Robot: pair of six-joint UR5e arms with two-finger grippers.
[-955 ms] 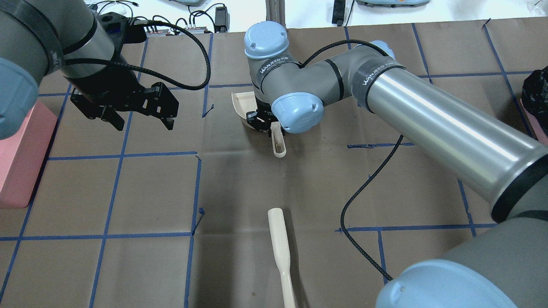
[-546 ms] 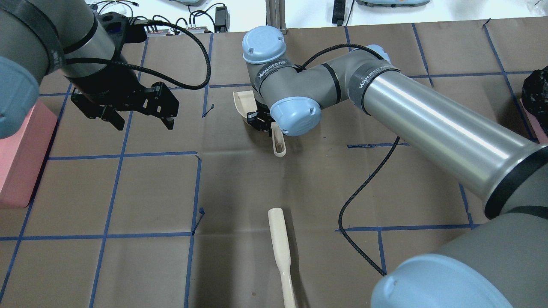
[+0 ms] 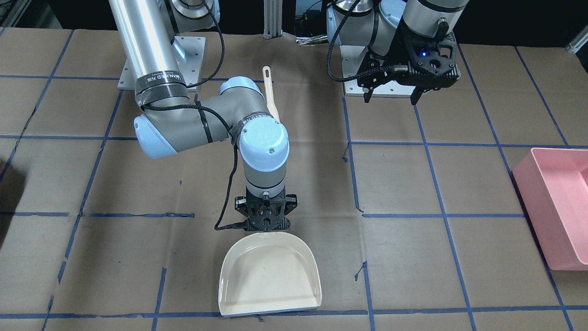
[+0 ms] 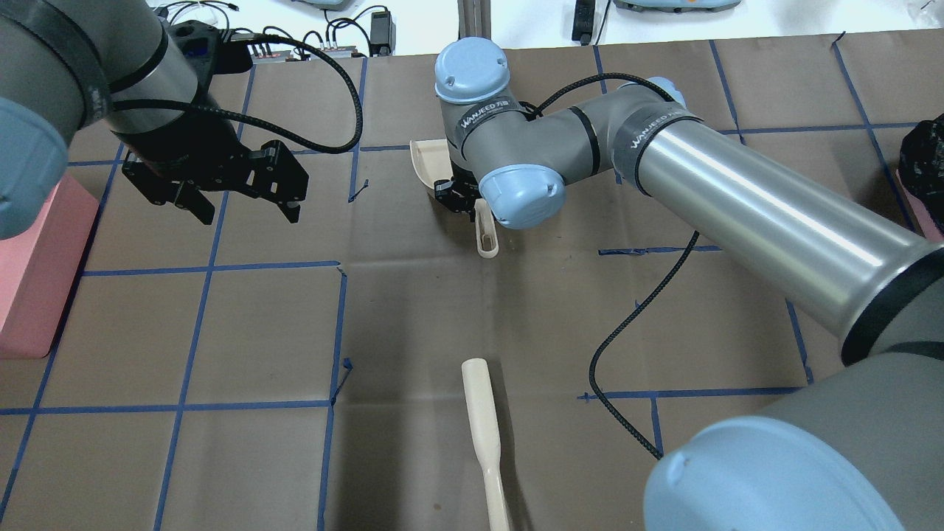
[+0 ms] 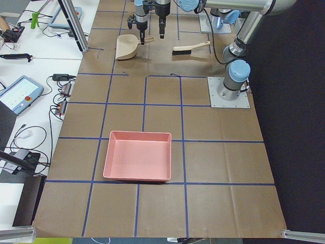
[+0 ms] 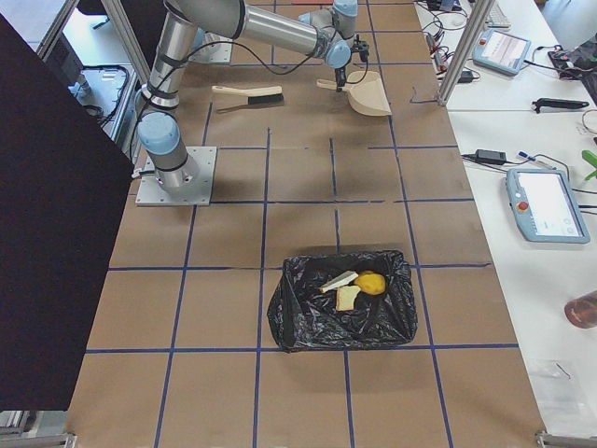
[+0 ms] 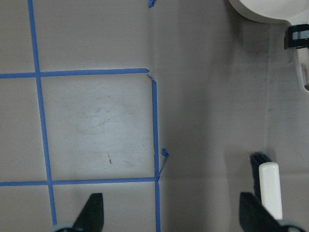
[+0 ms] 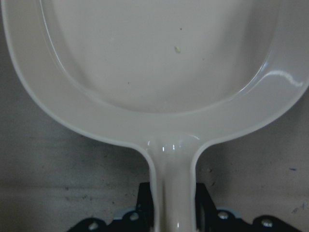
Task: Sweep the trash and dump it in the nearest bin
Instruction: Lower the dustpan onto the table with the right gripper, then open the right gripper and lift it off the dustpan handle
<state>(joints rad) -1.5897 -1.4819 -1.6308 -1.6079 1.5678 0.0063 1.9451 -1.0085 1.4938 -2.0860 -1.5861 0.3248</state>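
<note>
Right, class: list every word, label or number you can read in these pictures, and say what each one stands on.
"WANJEED": white letters on the black band round the right arm, overhead view.
"WANJEED": on the second black band nearer that arm's wrist; the small characters after it are too blurred to read.
Tablet screen on the side bench: too small to read.
Dustpan and brush: no text shows.

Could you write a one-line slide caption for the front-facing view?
Right gripper holds the empty dustpan on the table; left gripper hovers open.
</note>
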